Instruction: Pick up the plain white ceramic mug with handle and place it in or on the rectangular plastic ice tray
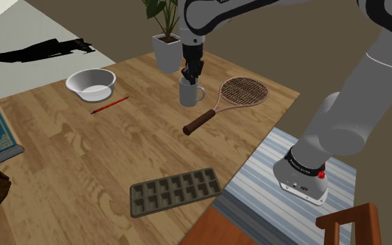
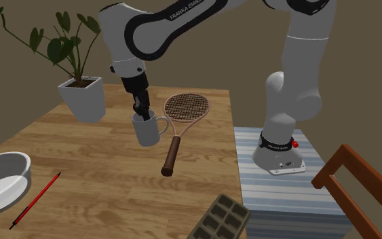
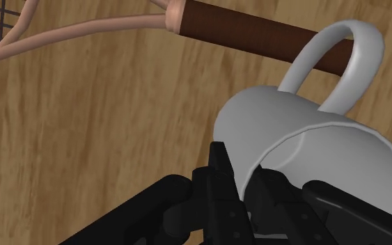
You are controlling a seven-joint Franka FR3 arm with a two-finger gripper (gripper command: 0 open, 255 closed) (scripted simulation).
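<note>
Wrist view has the black gripper clamped on the rim of the white mug, one finger inside the cup and the other against its outer wall. The mug's handle arcs toward the brown grip of a racket. From the shoulder view the gripper comes straight down into the mug, which is at the far part of the wooden table, just beside the racket and in front of a potted plant. Second exterior view shows the mug tilted; whether its base touches the wood I cannot tell. The dark ice tray lies well apart at the table's near edge, with a white bowl and a red pencil toward the shoulder view's left
</note>
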